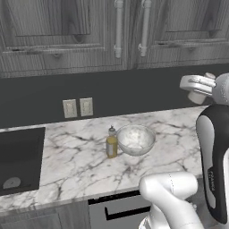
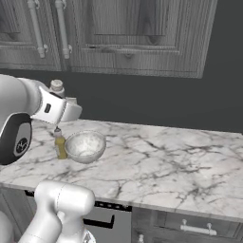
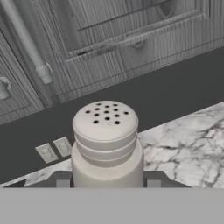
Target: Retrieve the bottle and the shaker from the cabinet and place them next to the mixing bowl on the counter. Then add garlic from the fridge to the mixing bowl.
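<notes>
Your gripper [image 3: 107,186] is clamped on the white shaker [image 3: 106,144], held in the air right of the mixing bowl [image 1: 136,139]. The bottle [image 1: 112,143] stands touching the bowl's left side on the marble surface [image 1: 170,129]. Lower the shaker upright just beside the bowl before releasing.

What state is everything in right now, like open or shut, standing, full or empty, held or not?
cabinet doors: shut
bottle: upright on the counter, beside the mixing bowl
mixing bowl: upright on the counter, empty as far as I can tell
shaker: upright, held above the counter
gripper: shut on the shaker
</notes>
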